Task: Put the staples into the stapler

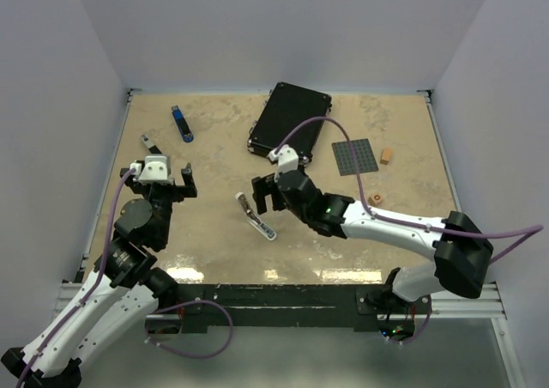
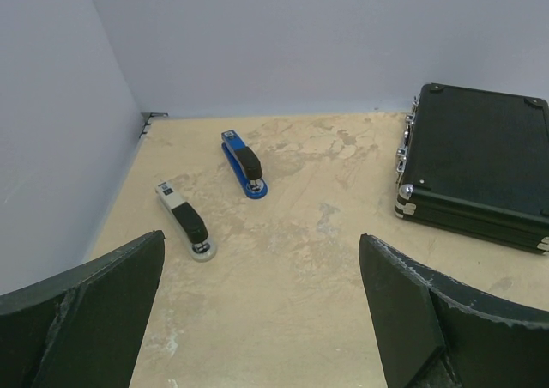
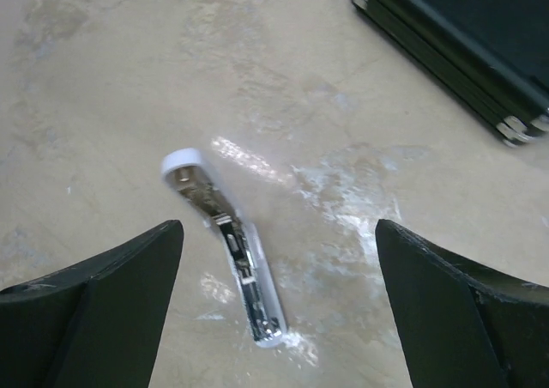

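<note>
A white stapler [image 1: 256,219] lies opened out flat on the table, its metal magazine facing up; it also shows in the right wrist view [image 3: 242,272]. My right gripper [image 1: 267,199] is open and empty, just above and beside the stapler, whose near end lies between the fingers in the right wrist view [image 3: 279,319]. My left gripper [image 1: 163,176] is open and empty at the left of the table, above bare table in its own view [image 2: 262,319]. The white box of staples is not in any view.
A blue stapler [image 1: 182,124] [image 2: 244,165] and a grey-and-black stapler [image 1: 147,141] [image 2: 186,221] lie at the back left. A black case [image 1: 290,118] [image 2: 480,165] [image 3: 463,45] sits at the back middle. A dark grey plate [image 1: 355,156] and two small orange-brown cubes [image 1: 387,156] [image 1: 375,199] lie at the right.
</note>
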